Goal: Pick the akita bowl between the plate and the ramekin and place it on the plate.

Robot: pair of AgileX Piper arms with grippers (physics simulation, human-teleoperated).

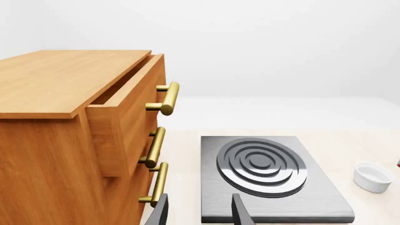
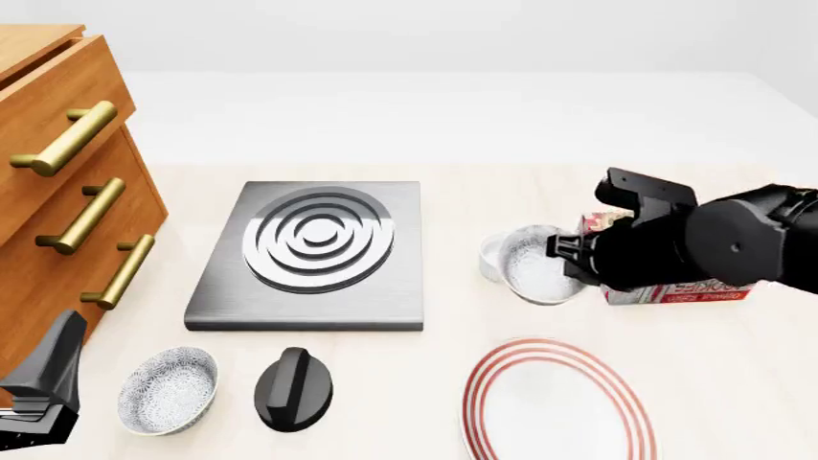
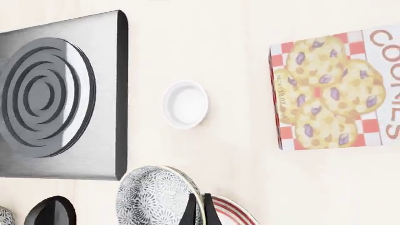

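Left wrist view, left tool: we saw its two dark fingers standing apart with nothing between them, above the near edge of the hob.
Left wrist view, dresser: a wooden chest stood on the left, its top drawer pulled partly out, with brass handles down the front.
Left wrist view, hob: a grey slab with a ringed burner lay on the pale bench.
Left wrist view, ramekin: we found the small plain white cup to the right of the hob, apart from it.
Front view, right tool: it sat at the right rim of the akita bowl; the black arm hid the fingers, so we could not tell their grip from here.
Front view, akita bowl: it appeared tilted, just to the right of the ramekin and on the far side of the plate.
Front view, cookie box: it lay mostly behind the right arm.
Front view, twin bowl: a second speckled bowl stood near left, beside a black knob.
Right wrist view, right tool: we saw the fingers drawn close, pinching the rim of the akita bowl.
Right wrist view, plate: only a red-ringed edge showed beside the fingers.
Right wrist view, others: the ramekin sat between the hob and the cookie box.
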